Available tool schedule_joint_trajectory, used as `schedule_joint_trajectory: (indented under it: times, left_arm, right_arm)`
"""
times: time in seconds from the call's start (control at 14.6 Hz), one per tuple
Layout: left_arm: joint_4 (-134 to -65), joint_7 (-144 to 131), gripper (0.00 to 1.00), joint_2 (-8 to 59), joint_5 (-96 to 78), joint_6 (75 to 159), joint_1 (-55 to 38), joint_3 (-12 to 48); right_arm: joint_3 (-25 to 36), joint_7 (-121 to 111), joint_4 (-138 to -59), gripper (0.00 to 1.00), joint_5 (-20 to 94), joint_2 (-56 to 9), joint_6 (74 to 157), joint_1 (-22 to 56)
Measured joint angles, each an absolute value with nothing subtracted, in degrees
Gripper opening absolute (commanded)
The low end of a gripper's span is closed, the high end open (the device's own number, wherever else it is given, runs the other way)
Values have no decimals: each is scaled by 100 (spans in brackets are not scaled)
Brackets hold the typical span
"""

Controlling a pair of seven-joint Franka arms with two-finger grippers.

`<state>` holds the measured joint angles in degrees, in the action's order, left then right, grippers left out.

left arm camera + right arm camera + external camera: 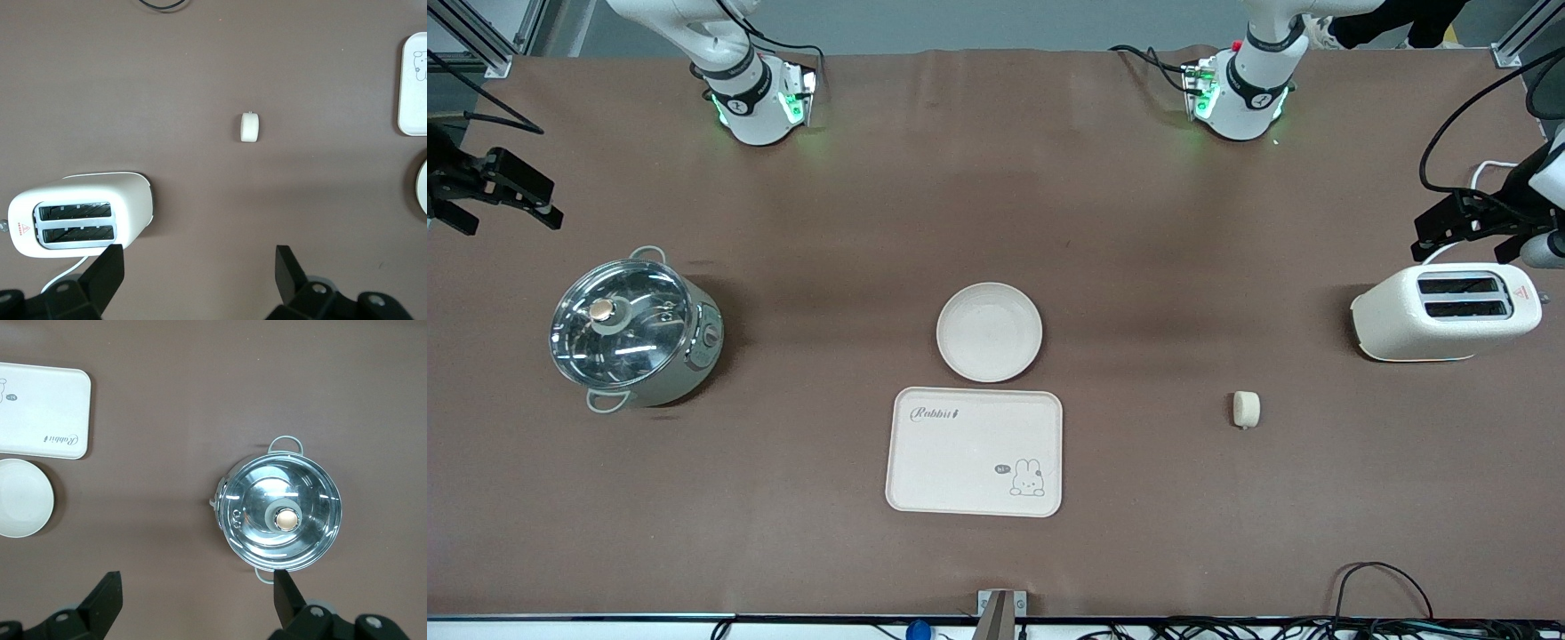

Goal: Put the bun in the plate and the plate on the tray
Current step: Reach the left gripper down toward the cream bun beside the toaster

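The bun (1246, 409) lies on the brown table, toward the left arm's end, apart from the dishes; it also shows in the left wrist view (249, 127). The round plate (989, 332) is empty at mid-table, with the Rabbit tray (974, 451) just nearer to the front camera, also empty. Both show in the right wrist view, plate (23, 498) and tray (43, 410). My left gripper (1463, 252) hangs open and empty over the table by the toaster, as the left wrist view (199, 267) shows. My right gripper (503, 218) hangs open and empty (198, 590) near the pot.
A white toaster (1445, 311) stands at the left arm's end of the table, also in the left wrist view (80, 217). A steel pot with a glass lid (633, 329) stands at the right arm's end. Cables lie along the table's front edge.
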<state>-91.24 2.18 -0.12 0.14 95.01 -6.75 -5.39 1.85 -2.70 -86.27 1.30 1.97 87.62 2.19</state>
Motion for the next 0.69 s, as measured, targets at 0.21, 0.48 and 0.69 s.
schedule_joint_trajectory:
  times: [0.21,0.48,0.69]
  left_arm:
    - [-9036,233,100,28,14,9502,-672,-539]
    - [-9047,240,100,316,14,9483,-799,-481]
    - [-9123,228,100,1221,14,9966,-874,-381]
  right_arm:
    - [183,-275,-8627,100,131,197,8748,263]
    - [184,-275,-8626,100,131,197,8746,284]
    - [183,-275,-8624,100,131,197,8750,286]
